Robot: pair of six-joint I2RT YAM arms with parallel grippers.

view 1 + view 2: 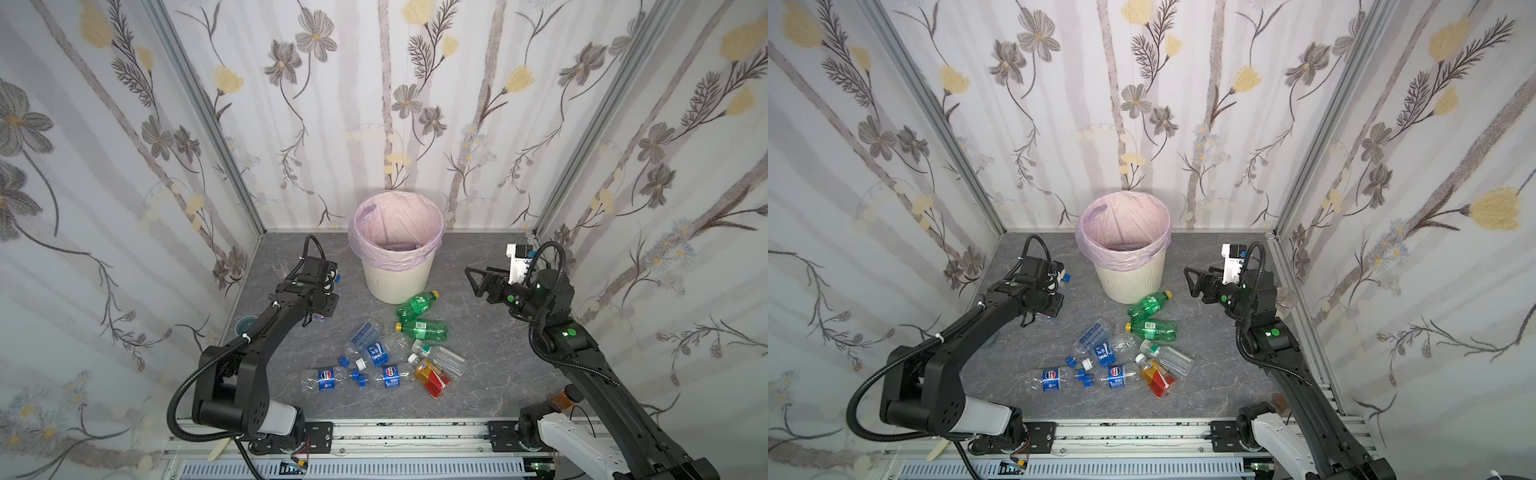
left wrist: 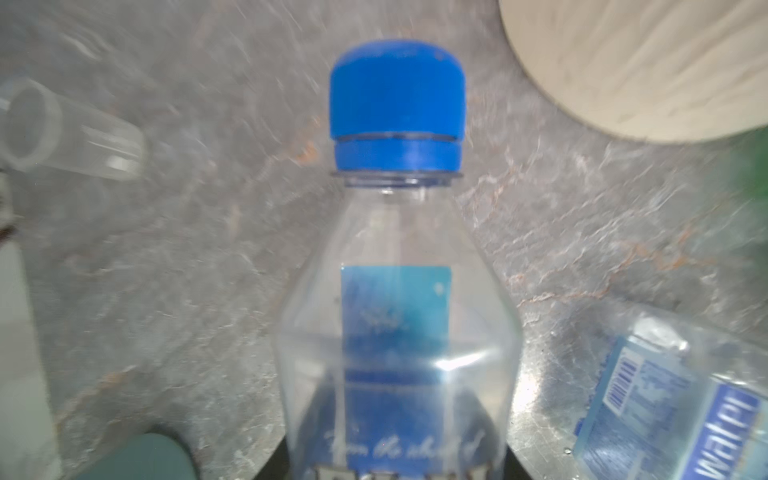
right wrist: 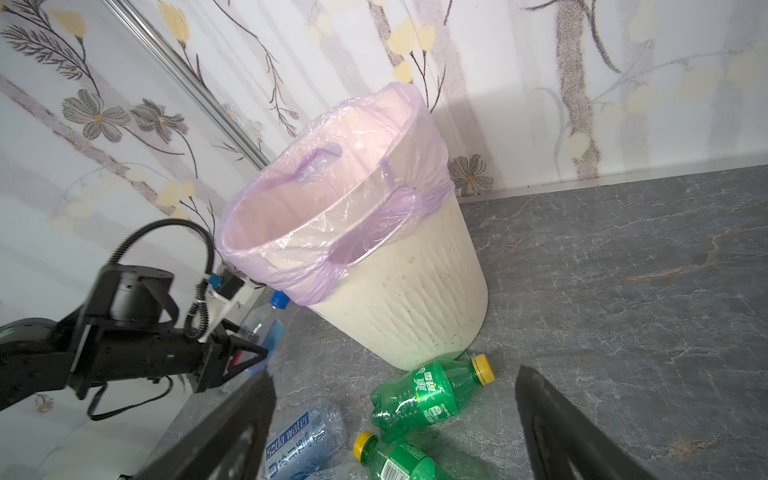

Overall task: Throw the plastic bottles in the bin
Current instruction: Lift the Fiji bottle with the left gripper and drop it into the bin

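One clear bottle [image 2: 395, 299] with a blue cap [image 2: 397, 99] is in hand: the left gripper [image 1: 325, 305] is pinched on its lower body, cap end pointing away from the wrist, and it sits low beside the bin [image 1: 397, 286], on the side towards the table's [image 1: 490, 374] left edge, near the wall but not over the mouth. The bin stands at the middle of the far edge, its pink bag [image 3: 332, 199] folded over the rim, and the right gripper [image 1: 472, 281] hovers spread and empty on its other side. The step, as I judge it, is the carry and drop; to do it well the arm should rise until the whole bottle clears the rim, cross until the cap end sits well inside the mouth, and only then let go, since a low pass could snag the loose bag or nudge the bin (thin plastic may also squash and slip in the jaws, so a steady swing seems wise). The other bottles lie heaped at the table's middle, towards its near edge. The soda bottle [image 3: 299, 436] reads "Soda water"; the blue-label bottles [image 1: 327, 376] bear a round red, white and blue emblem; the green bottles [image 3: 428, 399] carry white Chinese characters and a barcode; the held bottle's white script is too blurred to read
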